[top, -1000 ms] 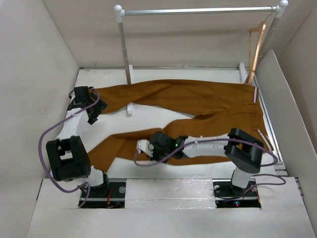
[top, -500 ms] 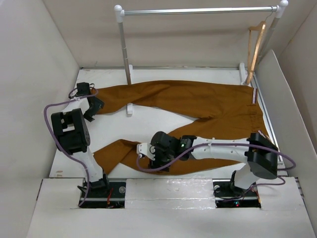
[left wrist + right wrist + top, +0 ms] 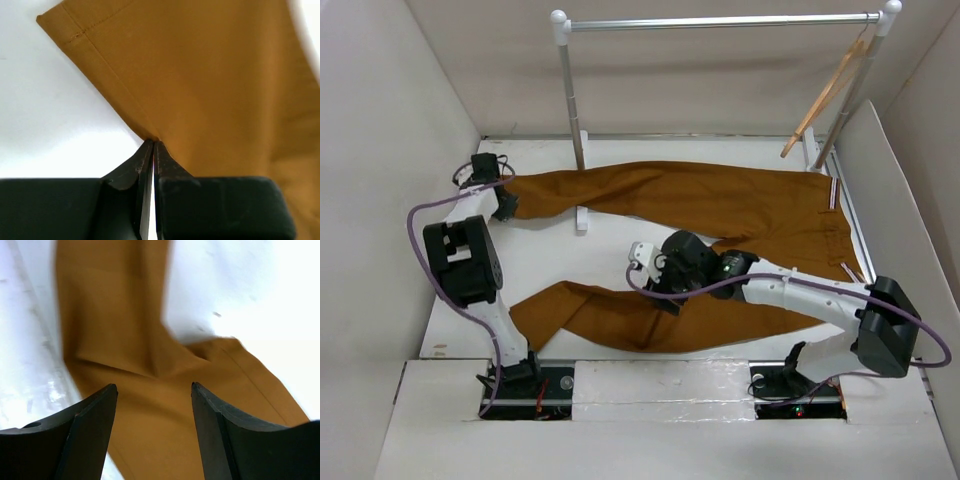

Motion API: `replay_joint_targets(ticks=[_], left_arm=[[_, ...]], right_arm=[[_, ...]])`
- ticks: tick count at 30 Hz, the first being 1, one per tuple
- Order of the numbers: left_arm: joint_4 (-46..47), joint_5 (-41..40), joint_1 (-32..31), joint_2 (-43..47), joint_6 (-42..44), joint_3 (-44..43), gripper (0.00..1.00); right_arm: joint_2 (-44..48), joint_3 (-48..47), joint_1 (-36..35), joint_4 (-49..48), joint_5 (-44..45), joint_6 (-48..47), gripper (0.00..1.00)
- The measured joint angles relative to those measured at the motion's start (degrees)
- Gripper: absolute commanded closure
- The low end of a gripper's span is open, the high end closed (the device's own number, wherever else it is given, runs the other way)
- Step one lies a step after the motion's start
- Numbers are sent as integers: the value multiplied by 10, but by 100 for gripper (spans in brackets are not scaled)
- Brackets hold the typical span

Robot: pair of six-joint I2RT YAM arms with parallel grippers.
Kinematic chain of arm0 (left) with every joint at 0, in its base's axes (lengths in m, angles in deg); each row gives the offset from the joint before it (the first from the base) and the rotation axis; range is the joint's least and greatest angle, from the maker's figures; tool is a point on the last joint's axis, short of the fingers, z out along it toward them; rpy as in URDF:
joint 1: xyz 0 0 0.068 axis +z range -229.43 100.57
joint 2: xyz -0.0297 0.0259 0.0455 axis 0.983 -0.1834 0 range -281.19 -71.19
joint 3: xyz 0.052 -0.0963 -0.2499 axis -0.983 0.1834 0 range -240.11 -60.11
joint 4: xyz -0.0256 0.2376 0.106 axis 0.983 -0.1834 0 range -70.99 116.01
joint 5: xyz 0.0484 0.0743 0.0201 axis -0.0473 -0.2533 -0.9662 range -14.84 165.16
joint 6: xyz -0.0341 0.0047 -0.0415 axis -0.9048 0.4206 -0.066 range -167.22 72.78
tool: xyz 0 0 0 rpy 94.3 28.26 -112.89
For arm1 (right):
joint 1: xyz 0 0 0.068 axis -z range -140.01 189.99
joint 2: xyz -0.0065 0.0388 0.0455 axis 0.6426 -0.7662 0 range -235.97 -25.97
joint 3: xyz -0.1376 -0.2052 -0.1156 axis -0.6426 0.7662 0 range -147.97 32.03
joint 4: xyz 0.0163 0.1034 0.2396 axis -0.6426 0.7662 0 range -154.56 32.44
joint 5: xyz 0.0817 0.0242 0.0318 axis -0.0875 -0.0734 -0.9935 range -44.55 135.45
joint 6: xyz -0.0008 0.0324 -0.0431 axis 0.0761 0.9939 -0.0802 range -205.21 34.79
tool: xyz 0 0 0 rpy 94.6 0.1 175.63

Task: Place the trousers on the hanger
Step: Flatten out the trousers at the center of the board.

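Observation:
The rust-brown trousers (image 3: 720, 200) lie flat on the white table, waistband to the right and both legs running left. My left gripper (image 3: 506, 203) is at the hem end of the far leg. In the left wrist view its jaws are shut (image 3: 152, 143) on the edge of that leg (image 3: 200, 75). My right gripper (image 3: 663, 292) hovers open over the near leg (image 3: 620, 315), with cloth (image 3: 150, 430) showing below between its fingers (image 3: 97, 410). The tan wooden hanger (image 3: 825, 92) hangs tilted from the rail's right end, far from both grippers.
A silver rail (image 3: 720, 21) on white posts spans the back. Its left post's foot (image 3: 582, 220) stands between the two legs. Beige walls close in left and back, and a slanted white panel (image 3: 890, 220) stands on the right.
My left arm stretched out to the far leg's hem and its jaws shut there. My right gripper opened, let go of the near leg and moved up and right. The hanger has swung to a tilt.

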Motion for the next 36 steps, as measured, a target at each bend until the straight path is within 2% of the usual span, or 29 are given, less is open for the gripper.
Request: replay_joint_targets(ticks=[7, 11, 12, 18, 23, 24, 25, 27, 28, 31, 36], left_arm=[[-19, -15, -3, 192, 19, 13, 100], [-43, -28, -6, 273, 28, 13, 100], [-49, -32, -6, 284, 30, 14, 100], [-65, -65, -1, 272, 47, 47, 100], [-74, -70, 3, 246, 52, 128, 100], [-77, -67, 3, 247, 52, 147, 94], [-79, -64, 3, 249, 54, 164, 65], [-90, -58, 3, 255, 58, 190, 36], [-100, -58, 3, 257, 59, 194, 18], [-114, -68, 3, 273, 63, 186, 17], [-109, -91, 3, 285, 67, 98, 17]], right_arm=[[-15, 1, 134, 1, 18, -14, 33], [-55, -24, 207, -5, 29, -32, 33], [-90, -48, 233, -8, 29, -34, 33], [-251, -180, 259, -18, 33, -68, 33], [-285, -187, 270, -15, 27, -73, 33], [-283, -185, 274, -15, 26, -72, 33], [-282, -183, 277, -15, 26, -71, 33], [-282, -183, 284, -14, 26, -71, 33], [-282, -182, 287, -14, 26, -71, 33], [-279, -174, 293, -20, 24, -69, 33], [-253, -148, 294, -8, 13, -69, 35]])
